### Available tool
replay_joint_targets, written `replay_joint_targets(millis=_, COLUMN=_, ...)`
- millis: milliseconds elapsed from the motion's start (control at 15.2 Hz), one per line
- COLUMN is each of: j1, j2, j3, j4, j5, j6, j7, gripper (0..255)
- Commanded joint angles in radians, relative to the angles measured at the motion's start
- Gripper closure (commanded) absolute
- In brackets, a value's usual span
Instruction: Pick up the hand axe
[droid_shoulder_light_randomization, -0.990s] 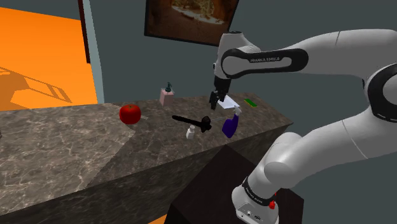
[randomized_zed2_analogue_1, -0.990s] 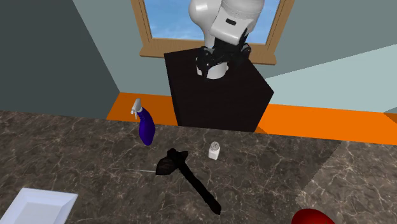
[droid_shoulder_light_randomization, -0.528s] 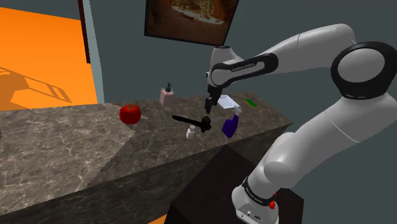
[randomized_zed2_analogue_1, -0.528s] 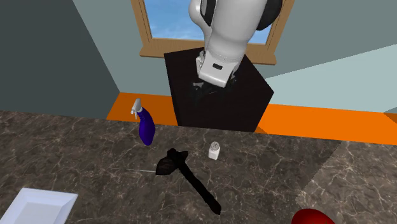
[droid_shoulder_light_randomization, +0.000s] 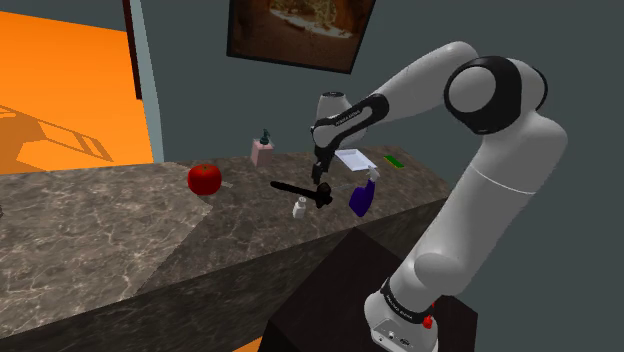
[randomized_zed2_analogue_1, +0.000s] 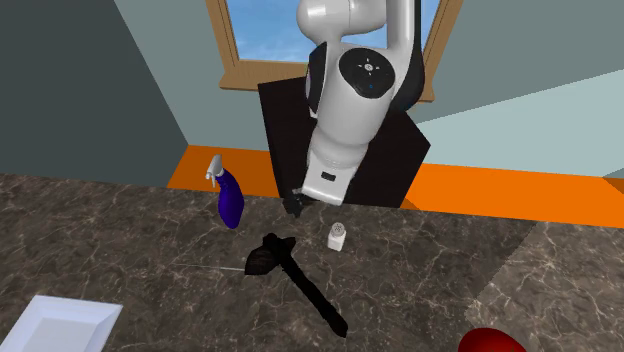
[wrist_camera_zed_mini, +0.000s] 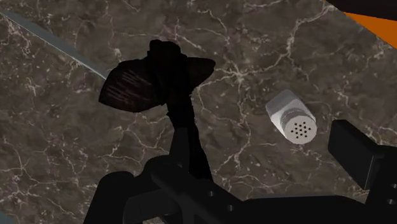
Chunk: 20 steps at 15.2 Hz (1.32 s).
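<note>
Countertop (droid_shoulder_light_randomization: 100, 235) of dark stone with pale veins, long and flat, set along a grey-green wall (droid_shoulder_light_randomization: 190, 90). Lying flat on it, about the middle: hand axe (droid_shoulder_light_randomization: 298, 190), all black, head turned toward the purple spray bottle (droid_shoulder_light_randomization: 362, 192), handle pointing toward the red round fruit (droid_shoulder_light_randomization: 204, 178). Just beside the axe head but apart from it, a small white shaker (droid_shoulder_light_randomization: 298, 208), upright. Farther along the stone, a white square tray (droid_shoulder_light_randomization: 355, 160) and a small green thing (droid_shoulder_light_randomization: 393, 160). Close against the wall, a pink bottle (droid_shoulder_light_randomization: 262, 150) with a dark pump. Higher on the same wall, a framed picture (droid_shoulder_light_randomization: 300, 30).

Low over the axe, near its head end: gripper (droid_shoulder_light_randomization: 320, 182). In the wrist view, black fingers (wrist_camera_zed_mini: 353, 156) standing wide apart, the handle running beneath the left one and not clasped.

Beyond the counter edge in the second exterior view, orange floor (randomized_zed2_analogue_1: 500, 190). Standing on it, the dark box stand (randomized_zed2_analogue_1: 345, 140). Behind the stand, a window (randomized_zed2_analogue_1: 260, 35) with wooden frame and blue sky.
</note>
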Motion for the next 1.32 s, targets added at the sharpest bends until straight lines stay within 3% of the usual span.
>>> replay_joint_targets(millis=0, j1=-0.01, j2=0.094, j3=0.0, j4=0.052, j5=0.03, j6=0.044, j7=-0.05, gripper=0)
replay_joint_targets(millis=726, j1=-0.121, j2=0.538, j3=0.079, j4=0.384, j5=0.132, j6=0.169, j7=-0.251, gripper=0)
replay_joint_targets(millis=1254, j1=-0.134, j2=0.633, j3=0.092, j4=0.415, j5=0.142, j6=0.232, j7=-0.247, gripper=0)
